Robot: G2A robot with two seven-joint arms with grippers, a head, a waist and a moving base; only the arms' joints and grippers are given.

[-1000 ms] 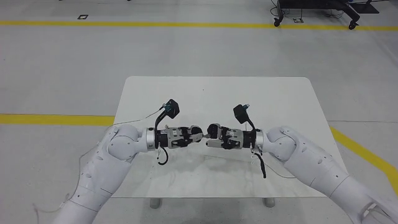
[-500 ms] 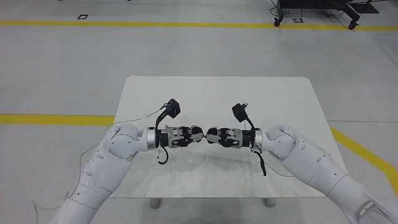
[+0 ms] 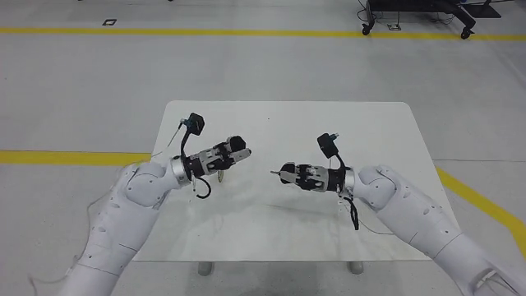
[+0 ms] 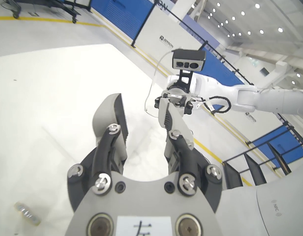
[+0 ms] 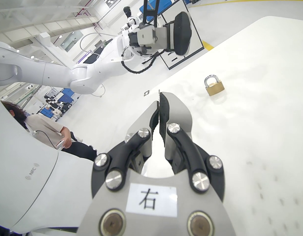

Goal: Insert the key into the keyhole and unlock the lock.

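Observation:
A brass padlock (image 5: 214, 86) with a silver shackle lies flat on the white table (image 3: 345, 127), held by nothing. It is also in the top view as the padlock (image 3: 223, 173) just below my left gripper (image 3: 236, 148), and in the left wrist view as the padlock (image 4: 27, 213). The left gripper (image 4: 144, 116) hangs above the table, open and empty. My right gripper (image 5: 161, 99) is shut on the key (image 5: 158, 94), a thin metal blade sticking out past its fingertips. In the top view the key (image 3: 274, 172) points from the right gripper (image 3: 284, 173) toward the left arm.
Bare white tabletop lies between and beyond the two grippers. The table's front edge (image 3: 271, 259) runs close under both forearms. A dark cable loop (image 3: 200, 187) hangs from the left wrist.
The grippers, tip to tip before, have drawn apart. My left gripper swung back to the left and opened, and the padlock now lies on the table. The right gripper closed and took the key.

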